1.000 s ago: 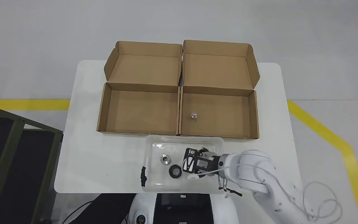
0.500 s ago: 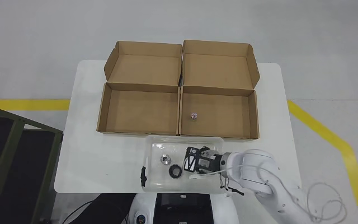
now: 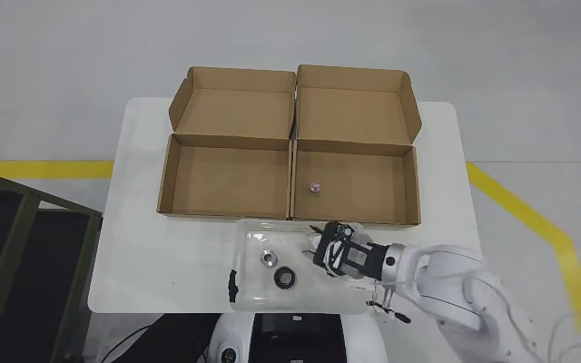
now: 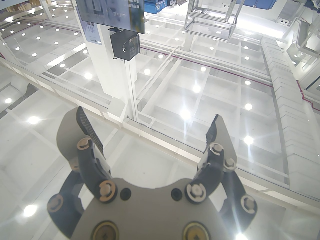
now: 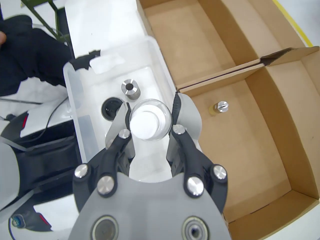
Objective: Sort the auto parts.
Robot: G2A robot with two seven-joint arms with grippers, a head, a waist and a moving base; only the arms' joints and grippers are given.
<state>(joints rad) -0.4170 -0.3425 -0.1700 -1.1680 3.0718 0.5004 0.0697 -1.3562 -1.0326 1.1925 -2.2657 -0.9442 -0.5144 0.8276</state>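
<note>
My right gripper (image 5: 150, 103) is shut on a round clear part with a white core (image 5: 149, 123), held above the clear plastic bin (image 5: 71, 86). In the top view this gripper (image 3: 329, 247) hovers over the right half of the bin (image 3: 243, 238). A silver bushing (image 5: 130, 89) and a black ring (image 5: 111, 107) lie on the bin's floor; the top view shows the bushing (image 3: 267, 257) and the ring (image 3: 285, 277) too. A small metal part (image 5: 220, 107) rests in the right cardboard box (image 3: 399, 204). My left gripper (image 4: 148, 116) is open, pointing up at the ceiling.
Two open cardboard boxes stand side by side behind the bin; the left box (image 3: 182, 186) has nothing in it. Their lids (image 3: 241, 100) fold back toward the table's far edge. Black tape (image 5: 86, 57) marks one bin corner. A green rack (image 3: 27, 263) stands left of the table.
My right gripper has risen, carrying the clear round part. The bushing and the black ring stayed in place.
</note>
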